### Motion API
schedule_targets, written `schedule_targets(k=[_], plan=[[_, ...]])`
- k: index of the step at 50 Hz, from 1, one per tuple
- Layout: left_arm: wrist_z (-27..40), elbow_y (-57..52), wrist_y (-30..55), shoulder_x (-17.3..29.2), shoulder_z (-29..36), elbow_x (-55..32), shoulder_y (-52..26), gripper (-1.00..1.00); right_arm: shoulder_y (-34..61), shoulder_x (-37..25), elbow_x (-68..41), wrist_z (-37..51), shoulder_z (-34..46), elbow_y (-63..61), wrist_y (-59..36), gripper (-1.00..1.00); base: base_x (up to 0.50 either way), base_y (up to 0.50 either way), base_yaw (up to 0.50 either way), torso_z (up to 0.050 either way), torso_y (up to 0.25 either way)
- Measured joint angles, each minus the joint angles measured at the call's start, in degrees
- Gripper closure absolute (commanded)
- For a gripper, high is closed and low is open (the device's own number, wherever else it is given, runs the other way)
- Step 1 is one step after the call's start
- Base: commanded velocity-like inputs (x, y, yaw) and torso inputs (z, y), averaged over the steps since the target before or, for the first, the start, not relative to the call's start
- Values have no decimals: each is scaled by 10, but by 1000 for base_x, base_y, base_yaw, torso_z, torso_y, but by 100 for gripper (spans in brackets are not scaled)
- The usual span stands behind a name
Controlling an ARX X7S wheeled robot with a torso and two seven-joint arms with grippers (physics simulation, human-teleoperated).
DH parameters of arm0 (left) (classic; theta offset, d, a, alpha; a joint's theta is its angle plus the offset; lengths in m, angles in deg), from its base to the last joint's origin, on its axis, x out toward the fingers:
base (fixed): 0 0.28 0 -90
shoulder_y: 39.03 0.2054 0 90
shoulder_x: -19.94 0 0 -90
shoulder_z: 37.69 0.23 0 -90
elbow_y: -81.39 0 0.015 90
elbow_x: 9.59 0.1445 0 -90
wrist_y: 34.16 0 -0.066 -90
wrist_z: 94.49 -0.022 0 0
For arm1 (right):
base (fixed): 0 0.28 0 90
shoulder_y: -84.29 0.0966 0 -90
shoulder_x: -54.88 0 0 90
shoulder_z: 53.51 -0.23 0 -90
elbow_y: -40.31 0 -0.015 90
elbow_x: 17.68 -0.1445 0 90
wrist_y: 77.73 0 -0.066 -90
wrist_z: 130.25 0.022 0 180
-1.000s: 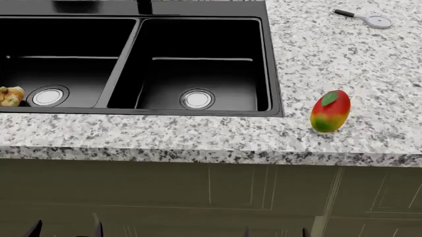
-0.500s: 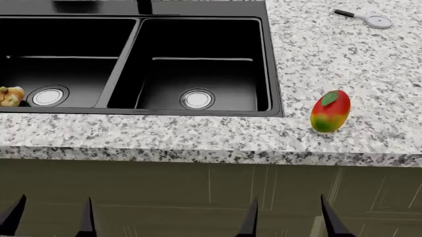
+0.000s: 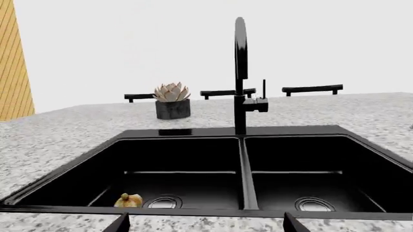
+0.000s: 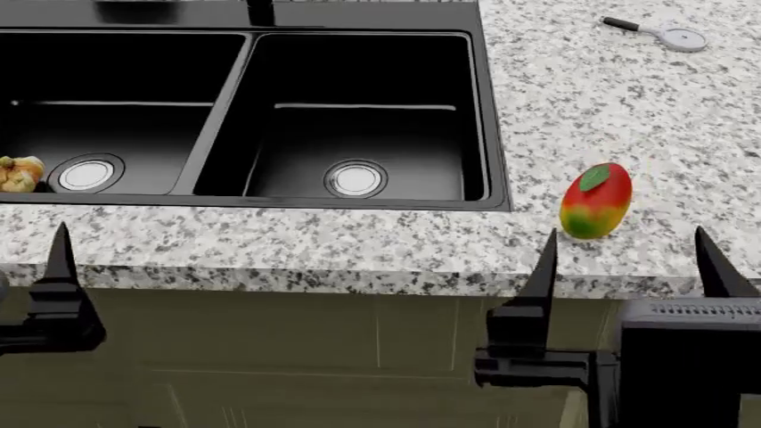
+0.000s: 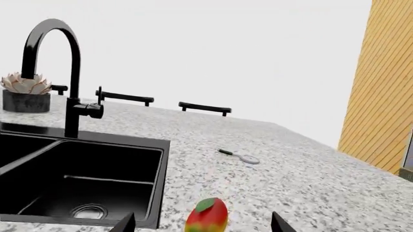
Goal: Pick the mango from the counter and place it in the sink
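Observation:
The mango point(image 4: 596, 201), red over yellow-green with a green leaf, stands on the speckled granite counter point(image 4: 356, 245) just right of the black double-basin sink point(image 4: 356, 125). It also shows in the right wrist view point(image 5: 206, 216). My right gripper point(image 4: 625, 259) is open at the counter's front edge, its fingers spread either side of the mango and short of it. My left gripper point(image 3: 203, 224) is open and empty at the front edge before the left basin; only one of its fingertips point(image 4: 60, 245) shows in the head view.
A lumpy yellow-tan thing point(image 4: 18, 174) lies by the left basin's drain. A white-headed tool with a black handle point(image 4: 666, 34) lies far right on the counter. The black faucet point(image 3: 241, 72) and a potted succulent point(image 3: 172, 100) stand behind the sink.
Both grippers have risen from below the cabinet front up to the counter's front edge. The mango has not moved.

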Motion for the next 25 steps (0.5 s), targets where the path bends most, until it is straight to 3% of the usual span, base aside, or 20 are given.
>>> schedule_targets(k=[14, 25], plan=[[-5, -30, 99, 30, -29, -32, -74, -100, 156, -31, -76, -64, -62, -59, -226, -100, 0, 0, 0, 0, 0], [-6, -37, 115, 36, -39, -42, -83, -100, 220, -46, -142, -61, -94, -73, -306, -100, 180, 38, 0, 0, 0]])
